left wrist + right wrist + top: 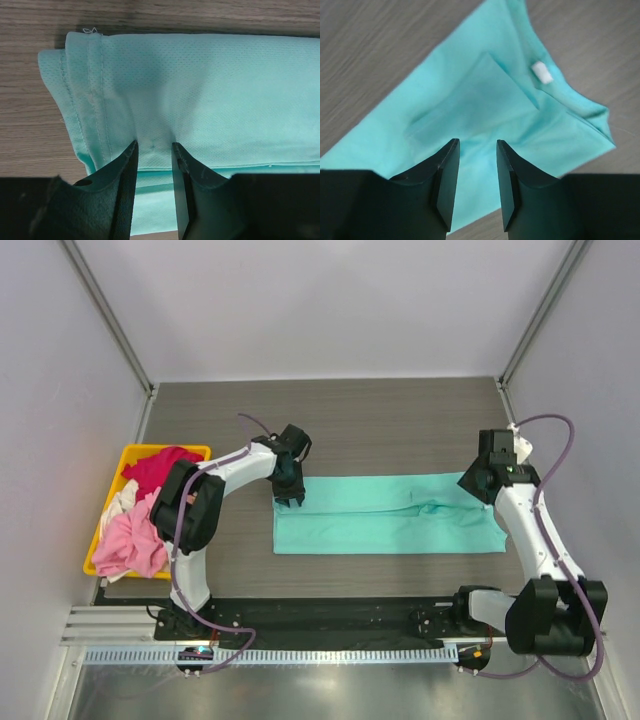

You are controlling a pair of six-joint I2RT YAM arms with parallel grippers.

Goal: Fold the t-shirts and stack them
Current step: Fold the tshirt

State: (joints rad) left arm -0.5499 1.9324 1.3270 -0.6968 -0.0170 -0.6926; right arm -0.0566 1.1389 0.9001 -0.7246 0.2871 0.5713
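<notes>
The teal t-shirt [380, 522] lies on the table folded into a long flat strip. My left gripper [288, 490] is open at the strip's left end, its tips resting on the cloth near the hemmed edge [154, 145]. The shirt [215, 90] fills the left wrist view. My right gripper [478, 486] is open and empty over the strip's right end [477, 142], above the collar area of the shirt [470, 100], where a white label [541, 72] shows. The magenta-red shirt [155, 468], the whitish shirt [120, 498] and the light pink shirt [130, 540] lie crumpled in the bin.
A yellow plastic bin [172, 449] stands at the table's left edge beside the left arm. Grey walls enclose the dark wood table [400, 420] on three sides. A black rail runs along the near edge between the arm bases.
</notes>
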